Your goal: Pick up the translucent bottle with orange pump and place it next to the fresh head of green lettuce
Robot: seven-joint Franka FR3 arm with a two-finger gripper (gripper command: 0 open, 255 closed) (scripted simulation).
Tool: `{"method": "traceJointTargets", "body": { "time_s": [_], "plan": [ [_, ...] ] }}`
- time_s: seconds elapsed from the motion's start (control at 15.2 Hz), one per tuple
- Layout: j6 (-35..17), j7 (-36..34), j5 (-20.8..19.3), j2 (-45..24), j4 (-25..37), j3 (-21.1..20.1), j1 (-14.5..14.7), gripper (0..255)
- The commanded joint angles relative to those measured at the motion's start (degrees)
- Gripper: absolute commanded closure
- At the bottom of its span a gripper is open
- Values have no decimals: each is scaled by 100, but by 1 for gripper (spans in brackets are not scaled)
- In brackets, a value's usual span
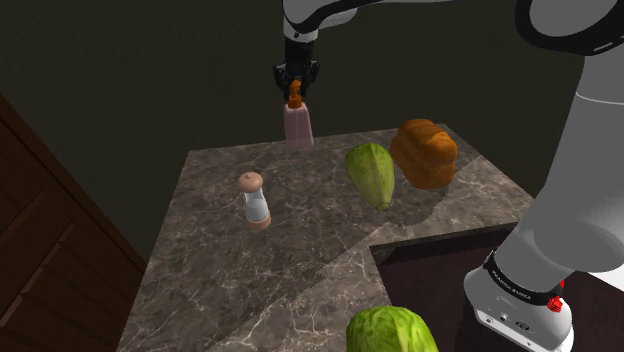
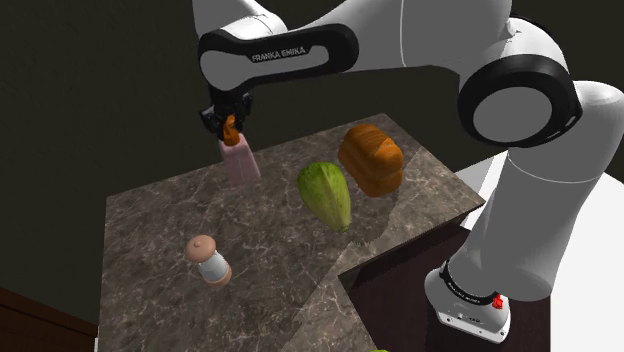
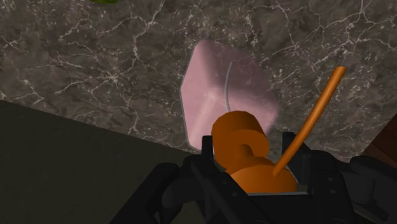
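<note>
A pale pink translucent bottle (image 1: 298, 126) (image 2: 241, 160) (image 3: 226, 95) with an orange pump (image 3: 238, 143) stands upright at the marble countertop's far edge. My black gripper (image 1: 295, 88) (image 2: 228, 125) (image 3: 254, 167) comes down from above and is shut on the pump head. I cannot tell whether the bottle's base touches the countertop or hangs just above it. An elongated green lettuce head (image 1: 371, 173) (image 2: 328, 193) lies on the countertop to the bottle's right in both exterior views, a short gap away.
An orange-brown bread loaf (image 1: 424, 152) (image 2: 371, 158) sits just beyond the lettuce. A small shaker with a brown cap (image 1: 254, 199) (image 2: 208, 259) stands nearer the front. A second round green head (image 1: 392, 331) shows at the shoulder view's bottom. Dark marble countertop (image 1: 210, 280).
</note>
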State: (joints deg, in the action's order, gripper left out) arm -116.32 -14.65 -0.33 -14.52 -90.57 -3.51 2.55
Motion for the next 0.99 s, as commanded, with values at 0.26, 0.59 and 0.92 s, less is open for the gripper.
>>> {"method": "traceJointTargets", "body": {
  "time_s": [0.26, 0.59, 0.92],
  "plan": [
    [473, 4, 0, -23, 494, 0, 0, 255],
    [874, 1, -2, -60, 932, -1, 4, 255],
    [1297, -4, -8, -141, 1436, -2, 11, 255]
  ]
}}
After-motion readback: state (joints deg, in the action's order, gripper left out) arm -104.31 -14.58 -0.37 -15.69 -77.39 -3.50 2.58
